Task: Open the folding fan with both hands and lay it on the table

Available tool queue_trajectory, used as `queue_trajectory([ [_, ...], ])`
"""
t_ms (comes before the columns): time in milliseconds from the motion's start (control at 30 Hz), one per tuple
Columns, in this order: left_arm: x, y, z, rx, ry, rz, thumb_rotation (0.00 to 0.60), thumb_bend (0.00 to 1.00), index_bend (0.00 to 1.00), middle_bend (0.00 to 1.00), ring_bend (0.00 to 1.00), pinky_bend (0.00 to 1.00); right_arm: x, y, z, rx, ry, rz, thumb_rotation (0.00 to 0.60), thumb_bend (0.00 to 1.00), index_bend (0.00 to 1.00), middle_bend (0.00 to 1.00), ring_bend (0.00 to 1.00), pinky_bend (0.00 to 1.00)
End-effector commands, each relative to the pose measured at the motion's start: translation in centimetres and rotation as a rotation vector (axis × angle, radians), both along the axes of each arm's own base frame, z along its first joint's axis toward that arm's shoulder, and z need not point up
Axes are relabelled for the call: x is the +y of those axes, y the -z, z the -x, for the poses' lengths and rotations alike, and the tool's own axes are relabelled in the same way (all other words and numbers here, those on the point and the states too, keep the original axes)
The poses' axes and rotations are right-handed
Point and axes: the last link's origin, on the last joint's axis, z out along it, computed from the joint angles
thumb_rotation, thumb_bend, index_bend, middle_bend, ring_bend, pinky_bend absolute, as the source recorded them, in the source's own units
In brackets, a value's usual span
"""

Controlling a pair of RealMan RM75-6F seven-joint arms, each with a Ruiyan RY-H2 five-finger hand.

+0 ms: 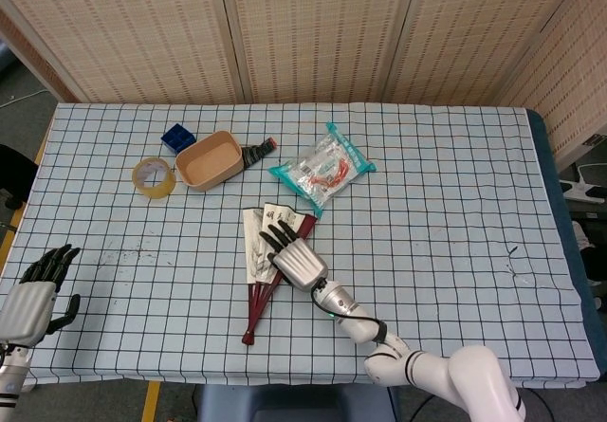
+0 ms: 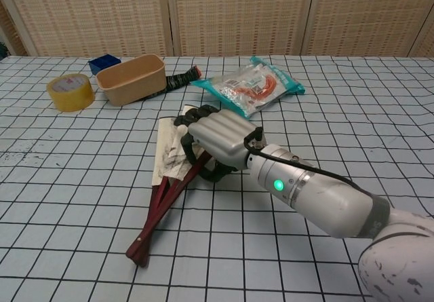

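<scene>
The folding fan [image 1: 252, 244] lies partly spread on the checked table, with white painted paper and dark red ribs meeting at a pivot toward the front edge. In the chest view the fan [image 2: 165, 154] has its ribs running down to the left. My right hand [image 1: 293, 259] lies over the fan's right side. Its fingers curl over the paper and its thumb hooks the outer red rib, as the chest view shows of the right hand [image 2: 215, 138]. My left hand [image 1: 34, 292] hangs at the table's front left corner, fingers apart, holding nothing.
A yellow tape roll [image 1: 153, 176], a tan bowl [image 1: 209, 159] and a blue box [image 1: 177, 138] sit at the back left. A dark stick with a red tip [image 1: 256, 152] lies beside the bowl. A teal snack packet [image 1: 322, 168] lies just behind the fan.
</scene>
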Motion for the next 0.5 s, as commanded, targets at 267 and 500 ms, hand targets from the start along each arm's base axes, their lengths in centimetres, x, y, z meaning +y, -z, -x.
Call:
queue_trajectory([
  [267,0.7,0.8,-0.5,-0.121,0.085,0.037,0.6,0.51,0.12,0.0,0.01,0.17,0.5,-3.9,-1.4,-0.21,0.083,-0.048,0.6,0.52,0.84,0.18,0.0,0.0],
  [500,2.2,3.0,0.6,-0.339,0.079,0.133,0.6,0.52,0.47,0.06,0.01,0.16,0.1,-7.2,-3.0,-0.378,0.214,-0.125,0.6,0.52,0.88,0.21,0.0,0.0],
])
